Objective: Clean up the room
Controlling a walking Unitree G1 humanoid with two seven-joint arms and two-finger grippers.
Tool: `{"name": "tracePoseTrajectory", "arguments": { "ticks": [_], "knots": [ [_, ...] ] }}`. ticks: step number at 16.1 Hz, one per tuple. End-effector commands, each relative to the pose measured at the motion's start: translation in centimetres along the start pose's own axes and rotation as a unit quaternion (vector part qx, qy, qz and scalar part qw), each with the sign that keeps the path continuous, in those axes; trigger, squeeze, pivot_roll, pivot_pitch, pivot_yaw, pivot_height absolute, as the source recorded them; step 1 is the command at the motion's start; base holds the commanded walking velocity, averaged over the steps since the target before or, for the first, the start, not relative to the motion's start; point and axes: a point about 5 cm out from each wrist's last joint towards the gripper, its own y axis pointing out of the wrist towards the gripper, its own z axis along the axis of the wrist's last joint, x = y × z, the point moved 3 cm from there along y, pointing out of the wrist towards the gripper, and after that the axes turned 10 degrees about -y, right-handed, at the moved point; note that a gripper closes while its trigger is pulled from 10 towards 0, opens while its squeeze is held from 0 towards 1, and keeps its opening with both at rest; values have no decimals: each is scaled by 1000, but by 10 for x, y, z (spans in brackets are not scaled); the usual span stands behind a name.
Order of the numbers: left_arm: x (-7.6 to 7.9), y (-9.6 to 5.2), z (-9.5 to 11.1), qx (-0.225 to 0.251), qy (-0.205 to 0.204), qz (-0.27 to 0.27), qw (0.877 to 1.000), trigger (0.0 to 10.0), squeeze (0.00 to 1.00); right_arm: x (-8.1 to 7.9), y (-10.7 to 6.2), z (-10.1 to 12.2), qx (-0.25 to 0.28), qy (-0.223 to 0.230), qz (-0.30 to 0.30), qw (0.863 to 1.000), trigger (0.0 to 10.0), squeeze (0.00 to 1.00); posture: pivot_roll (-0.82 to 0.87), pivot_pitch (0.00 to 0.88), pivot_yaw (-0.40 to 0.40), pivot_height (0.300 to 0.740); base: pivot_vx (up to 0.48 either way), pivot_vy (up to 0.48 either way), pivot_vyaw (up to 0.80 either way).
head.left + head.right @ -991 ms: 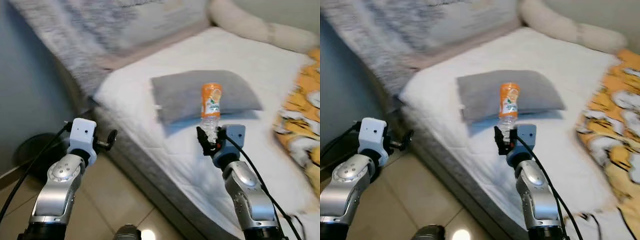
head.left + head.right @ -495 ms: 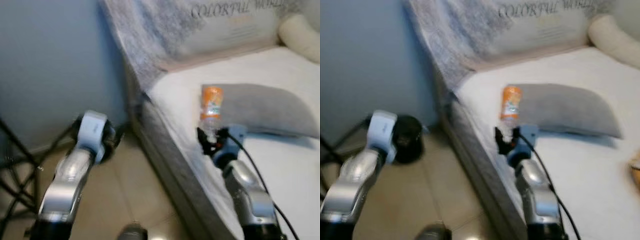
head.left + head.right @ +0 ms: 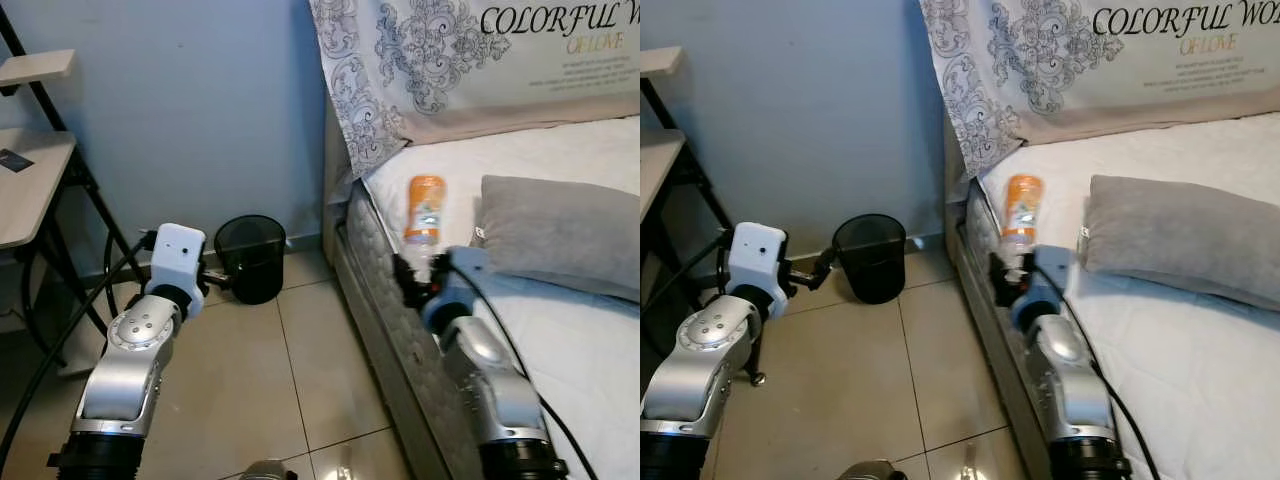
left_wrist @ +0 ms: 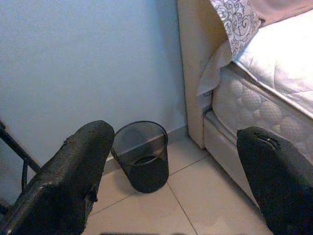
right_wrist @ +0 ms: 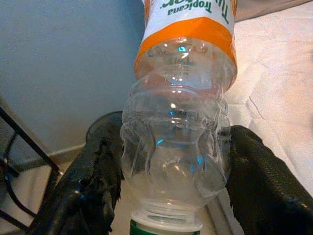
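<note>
An empty clear plastic bottle (image 3: 423,210) with an orange Tropicana label is held upside down, cap end down, in my right gripper (image 3: 417,280), which is shut on its lower body over the bed's edge. In the right wrist view the bottle (image 5: 178,127) sits between the two black fingers (image 5: 254,181). A black mesh wastebasket (image 3: 250,257) stands on the tile floor against the blue wall, to the left of the bed. My left gripper (image 3: 215,282) is open and empty, held out just left of the wastebasket (image 4: 142,162).
The bed (image 3: 560,330), with white mattress, grey pillow (image 3: 560,232) and patterned pillow (image 3: 450,50), fills the right. A wooden desk (image 3: 30,170) on black legs stands at the left. Beige tile floor (image 3: 300,380) lies between desk and bed.
The camera has swung left: the desk has come into view and the bed has shifted right. The right gripper still holds the bottle.
</note>
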Motion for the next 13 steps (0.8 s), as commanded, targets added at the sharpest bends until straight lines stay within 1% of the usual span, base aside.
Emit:
{"name": "tracePoseTrajectory", "arguments": {
  "ticks": [1,2,3,4,5,6,7,8,9,12,13],
  "knots": [
    [-1,1,2,4,1,0,1000,10000,0,5,3,2,-6,-38,-25,999,10000,0,54,0,19,740,330,0,0],
    [-1,1,1,4,1,-1,1000,10000,0,7,4,1,-10,-57,-40,998,10000,0,54,0,18,740,334,0,0],
    [-1,1,2,5,1,0,1000,10000,0,8,4,-1,-14,-57,-35,998,10000,0,61,0,12,740,334,0,0],
    [-1,1,2,6,1,0,1000,10000,0,8,4,-2,-19,-53,-29,998,10000,0,61,0,12,740,334,0,0],
    [-1,0,2,6,2,0,1000,10000,0,8,2,-4,-19,-16,-22,999,10000,0,72,0,4,740,337,0,0],
    [-1,0,1,6,2,0,1000,10000,0,9,2,-5,-20,-11,-23,999,10000,0,72,0,4,740,337,0,0],
    [-2,-1,1,6,3,1,1000,10000,0,10,2,-5,-20,-15,-25,999,10000,0,81,0,-4,740,334,0,0],
    [-3,-1,2,8,1,3,1000,10000,0,7,2,-5,-18,-38,-11,999,10000,0,81,0,-2,740,334,0,494],
    [-3,0,3,9,-1,3,1000,10000,0,6,2,-5,-18,-38,-10,999,10000,0,81,0,-3,740,334,0,800],
    [1,1,5,11,2,-4,1000,10000,0,3,4,-5,-19,-24,-9,1000,10000,0,70,0,2,740,336,0,800],
    [1,2,3,10,3,-5,1000,10000,0,1,4,-5,-17,-16,-2,1000,10000,0,65,0,5,740,334,0,0]
  ]
}}
